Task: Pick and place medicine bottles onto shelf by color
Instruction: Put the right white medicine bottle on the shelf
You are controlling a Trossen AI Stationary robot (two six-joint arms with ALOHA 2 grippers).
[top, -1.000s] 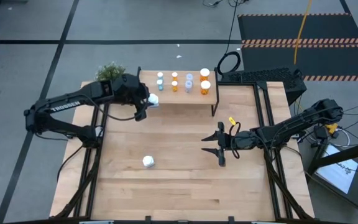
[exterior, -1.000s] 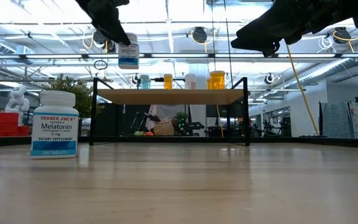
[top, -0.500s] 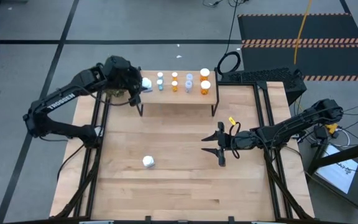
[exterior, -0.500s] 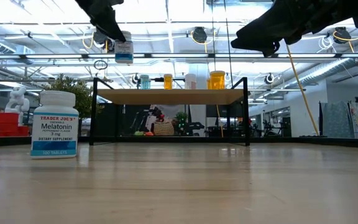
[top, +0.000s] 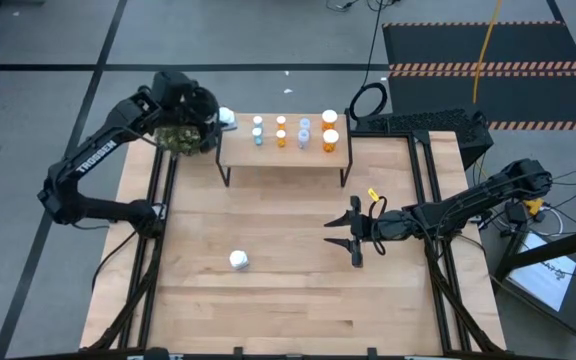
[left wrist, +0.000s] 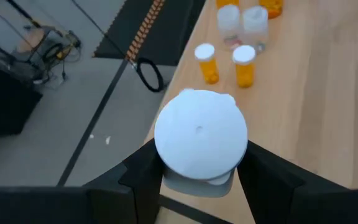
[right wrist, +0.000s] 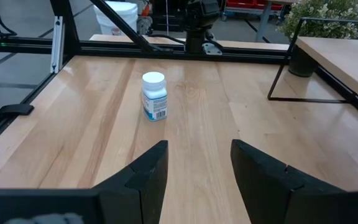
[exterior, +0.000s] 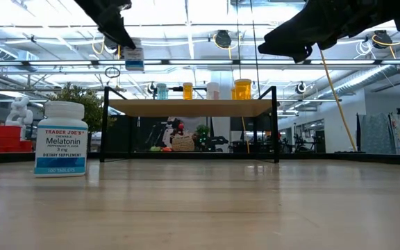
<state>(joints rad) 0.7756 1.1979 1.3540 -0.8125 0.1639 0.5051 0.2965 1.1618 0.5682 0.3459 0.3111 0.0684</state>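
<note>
A white bottle (top: 226,117) with a white cap is gripped between the two fingers of the left hand (top: 218,120), held in the air just over the left end of the shelf (top: 238,155); in the left wrist view the round cap (left wrist: 201,137) fills the gap between the dark fingers (left wrist: 143,177), and in the low view the bottle (exterior: 134,59) hangs well above the board (exterior: 193,106). On the shelf stand several small bottles in a cluster toward its right half: a pale blue pair (top: 258,131), a small orange pair (top: 281,131), a pale pair (top: 304,133) and a larger orange pair (top: 330,132) at the right end. From the low view, the blue bottle (exterior: 162,91), an orange one (exterior: 187,90), a white one (exterior: 213,90) and the large orange one (exterior: 242,89) line up along the top. Another white bottle (top: 238,260) with a blue-banded label stands upright on the table (top: 288,300), well apart from the shelf, toward the front left; it shows large in the low view (exterior: 61,139) and farther off in the right wrist view (right wrist: 154,95). The right hand (top: 356,245) waits over the middle right of the table, its fingers (right wrist: 143,174) spread apart and holding nothing. A small potted plant (top: 176,125) sits just beside the shelf's left end, partly under the left arm.
</note>
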